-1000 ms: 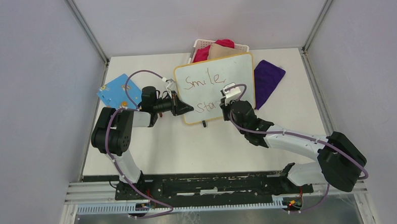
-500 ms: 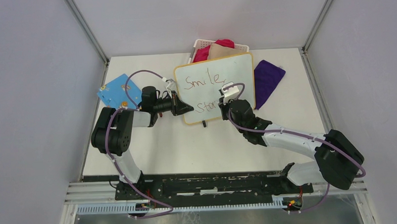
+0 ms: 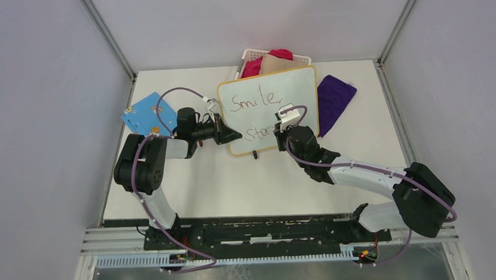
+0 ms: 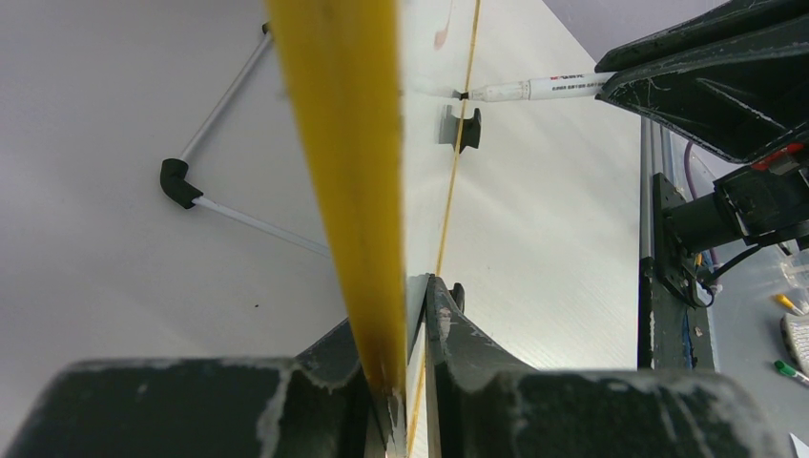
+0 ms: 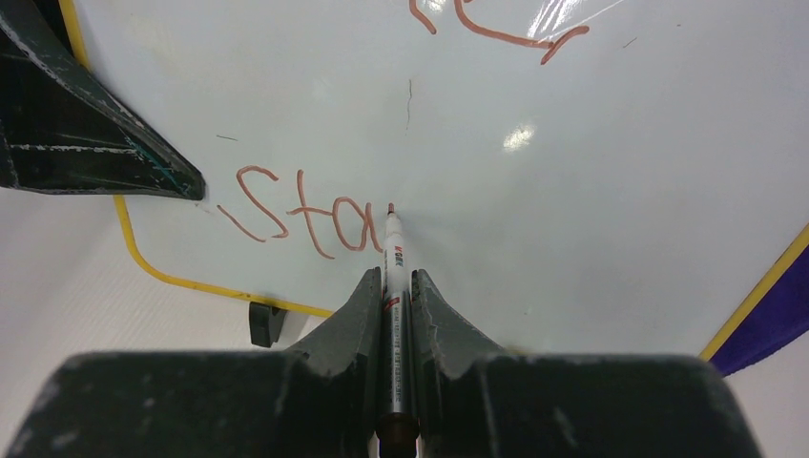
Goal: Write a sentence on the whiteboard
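Note:
The whiteboard [image 3: 297, 90], white with a yellow-orange rim, lies at the back middle of the table. On it stands the sentence [image 3: 251, 102] in red: "Smile," above, and "sta" [image 5: 305, 221] below. My left gripper [image 3: 233, 136] is shut on the whiteboard's left edge; the yellow rim [image 4: 353, 172] runs between its jaws. My right gripper [image 5: 392, 286] is shut on a white marker [image 5: 393, 262], whose red tip touches the board just right of the "a". The marker also shows in the left wrist view [image 4: 534, 89].
A white basket [image 3: 254, 54] with red and tan cloths stands behind the board. A purple cloth [image 3: 333, 98] lies at its right. A blue sheet with printed pictures lies at the left. Small black feet [image 5: 265, 322] sit under the board's near rim.
The right gripper has shifted slightly on the lower line while the marker stays on the board. The left gripper has not moved.

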Controlling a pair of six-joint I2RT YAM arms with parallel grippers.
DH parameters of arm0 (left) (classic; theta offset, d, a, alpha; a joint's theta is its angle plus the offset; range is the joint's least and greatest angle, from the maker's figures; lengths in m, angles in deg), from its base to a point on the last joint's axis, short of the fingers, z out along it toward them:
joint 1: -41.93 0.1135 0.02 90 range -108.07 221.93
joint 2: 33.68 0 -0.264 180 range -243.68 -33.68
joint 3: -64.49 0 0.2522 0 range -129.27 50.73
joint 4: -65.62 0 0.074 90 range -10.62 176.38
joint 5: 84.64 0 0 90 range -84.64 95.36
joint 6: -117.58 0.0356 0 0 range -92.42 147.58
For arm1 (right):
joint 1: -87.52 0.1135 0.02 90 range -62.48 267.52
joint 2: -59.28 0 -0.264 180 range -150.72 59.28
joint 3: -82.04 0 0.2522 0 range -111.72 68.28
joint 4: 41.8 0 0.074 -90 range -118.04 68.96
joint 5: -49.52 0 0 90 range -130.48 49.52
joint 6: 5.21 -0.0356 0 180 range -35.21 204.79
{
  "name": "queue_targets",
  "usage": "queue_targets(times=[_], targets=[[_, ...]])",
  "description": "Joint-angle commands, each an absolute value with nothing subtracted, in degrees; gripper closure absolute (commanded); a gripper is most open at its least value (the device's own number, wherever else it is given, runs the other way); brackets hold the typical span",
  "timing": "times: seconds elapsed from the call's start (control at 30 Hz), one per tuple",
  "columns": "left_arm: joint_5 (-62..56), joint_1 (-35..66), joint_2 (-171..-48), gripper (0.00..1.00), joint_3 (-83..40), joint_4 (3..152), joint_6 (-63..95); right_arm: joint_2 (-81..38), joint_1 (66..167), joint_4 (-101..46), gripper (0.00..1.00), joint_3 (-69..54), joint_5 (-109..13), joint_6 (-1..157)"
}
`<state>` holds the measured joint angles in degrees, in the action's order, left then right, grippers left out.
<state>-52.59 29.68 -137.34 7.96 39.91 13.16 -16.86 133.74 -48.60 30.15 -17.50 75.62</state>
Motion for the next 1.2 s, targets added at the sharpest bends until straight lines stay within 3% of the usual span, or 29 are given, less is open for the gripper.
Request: queue_targets(times=[0.0, 0.5, 1.17], targets=[[-45.46, 27.62, -139.98, 0.98, 9.02, 49.32, 18.39, -15.91, 133.22, -50.04, 1.00, 31.70, -17.16, 74.63], [-45.40, 27.61, -139.93, 0.98, 9.10, 49.32, 18.43, -14.02, 133.27, -49.50, 1.00, 33.83, -15.58, 74.04], [-45.44, 27.61, -139.89, 0.98, 9.15, 49.32, 18.34, -13.77, 132.16, -48.56, 1.00, 26.69, -15.96, 75.89]])
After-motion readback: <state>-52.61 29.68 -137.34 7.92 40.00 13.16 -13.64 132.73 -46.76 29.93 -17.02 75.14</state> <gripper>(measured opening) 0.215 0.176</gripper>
